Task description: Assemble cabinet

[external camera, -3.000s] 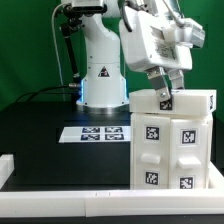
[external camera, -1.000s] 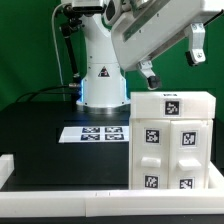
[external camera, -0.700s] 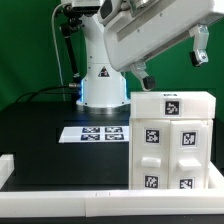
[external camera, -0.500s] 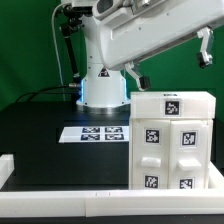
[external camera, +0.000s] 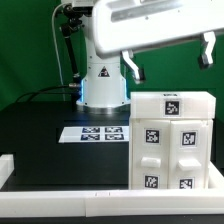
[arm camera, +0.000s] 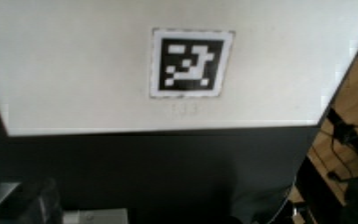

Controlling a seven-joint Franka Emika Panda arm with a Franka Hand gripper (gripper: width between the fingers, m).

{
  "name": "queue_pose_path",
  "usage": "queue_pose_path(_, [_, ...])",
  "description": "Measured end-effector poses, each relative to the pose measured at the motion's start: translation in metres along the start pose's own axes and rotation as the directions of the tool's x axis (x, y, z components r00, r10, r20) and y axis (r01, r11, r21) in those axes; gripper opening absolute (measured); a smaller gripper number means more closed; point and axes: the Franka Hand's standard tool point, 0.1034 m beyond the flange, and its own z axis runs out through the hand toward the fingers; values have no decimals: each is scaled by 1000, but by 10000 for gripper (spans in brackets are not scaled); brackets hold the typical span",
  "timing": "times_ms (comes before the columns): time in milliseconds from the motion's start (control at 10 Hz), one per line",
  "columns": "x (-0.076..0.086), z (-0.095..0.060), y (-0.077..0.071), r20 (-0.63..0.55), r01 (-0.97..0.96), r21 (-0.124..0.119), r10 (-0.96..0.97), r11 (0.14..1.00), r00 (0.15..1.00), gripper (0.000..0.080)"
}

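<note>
The cabinet (external camera: 171, 140) is a white box with panelled fronts and several black-and-white tags. It stands upright on the black table at the exterior view's right. In the wrist view its white top face with one tag (arm camera: 194, 62) lies below the camera. My gripper (external camera: 207, 49) hangs a little above the cabinet's top, its fingers open, and its white body and both fingers show in the exterior view. It holds nothing that I can see. Parts of the fingers show at the bottom of the wrist view.
The marker board (external camera: 100, 132) lies flat on the table to the left of the cabinet. The robot base (external camera: 100, 82) stands behind it. A white rim (external camera: 60, 187) runs along the table's front and left edges.
The gripper has lifted off the cabinet's top and risen, and the arm has swung to lie level across the top of the view. The cabinet has moved slightly.
</note>
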Motion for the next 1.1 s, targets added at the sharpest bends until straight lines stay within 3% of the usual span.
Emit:
queue_pose_path(400, [-3,3,6,24,267,-9,-267,964,963,797])
queue_pose_path(500, [-3,3,6,21,390,-16,-390,921,921,797])
queue_pose_path(700, [-4,3,10,36,690,-18,-690,723,723,797])
queue_pose_path(1000, [-7,5,-3,80,872,-12,-868,490,489,797])
queue_pose_path(1100, [-12,8,-3,106,907,20,-903,420,416,797])
